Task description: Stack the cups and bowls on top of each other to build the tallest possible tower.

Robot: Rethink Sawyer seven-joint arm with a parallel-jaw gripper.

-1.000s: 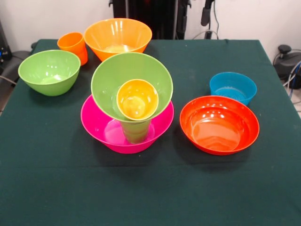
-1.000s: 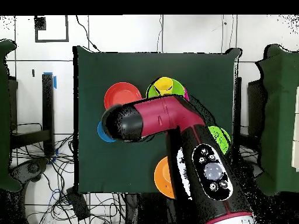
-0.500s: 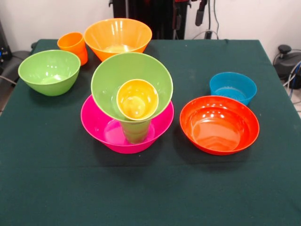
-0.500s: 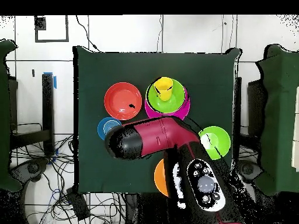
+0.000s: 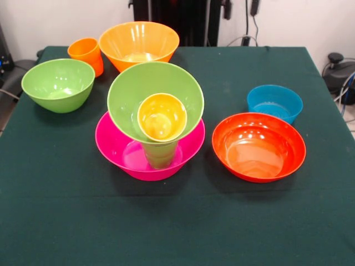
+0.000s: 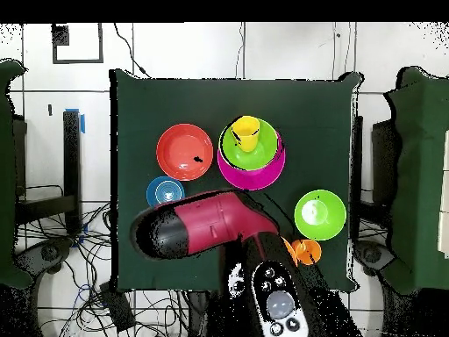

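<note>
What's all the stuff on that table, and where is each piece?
Large glossy pink plastic bowl: one, table centre, tower base.
Green plastic cup: one, standing in the pink bowl.
Light green plastic bowl: one, tilted, resting on the green cup.
Yellow plastic cup: one, inside that tilted bowl.
Second light green bowl: one, front view's left.
Orange plastic bowl: one, back of table.
Orange plastic cup: one, beside the orange bowl.
Red-orange plastic bowl: one, right.
Translucent blue plastic bowl: one, behind it.
Dark green tablecloth: one.
Red and black robot arm: one, reaching over the table; end effector partly visible.
</note>
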